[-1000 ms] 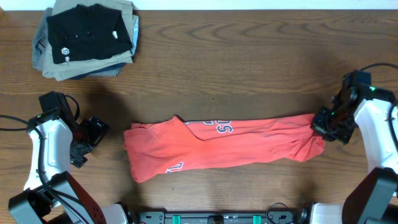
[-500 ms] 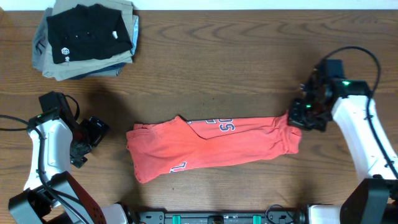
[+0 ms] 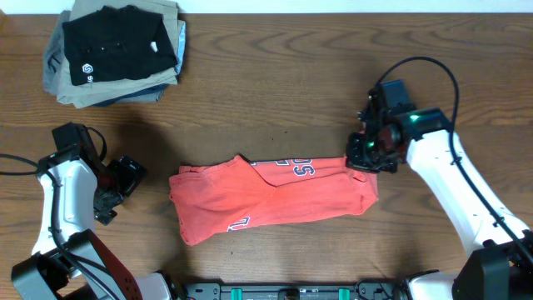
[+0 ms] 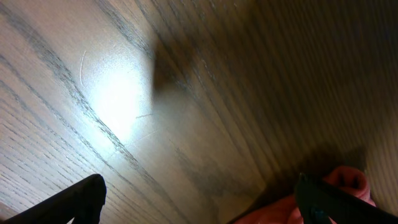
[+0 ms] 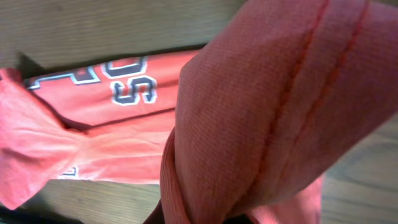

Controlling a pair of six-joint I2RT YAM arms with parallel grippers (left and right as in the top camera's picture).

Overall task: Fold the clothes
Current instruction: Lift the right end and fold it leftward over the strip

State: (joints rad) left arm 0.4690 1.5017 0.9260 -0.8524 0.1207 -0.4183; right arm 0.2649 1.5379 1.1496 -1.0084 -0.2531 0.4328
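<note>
At table centre, T-shirt (image 3: 266, 196): is lying as a long folded band, with its right end raised.
Right gripper (image 3: 364, 158): is clamping together on that bunched end.
Left gripper (image 3: 118, 188): is standing wide apart, empty, left of the cloth.
Handling: light, limp cotton, likely sagging and bunching, so it is asking for holds at the hem corners.

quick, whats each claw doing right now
Left claw: open, holding nothing.
Right claw: closed on the right end of the coral-red T-shirt.
</note>
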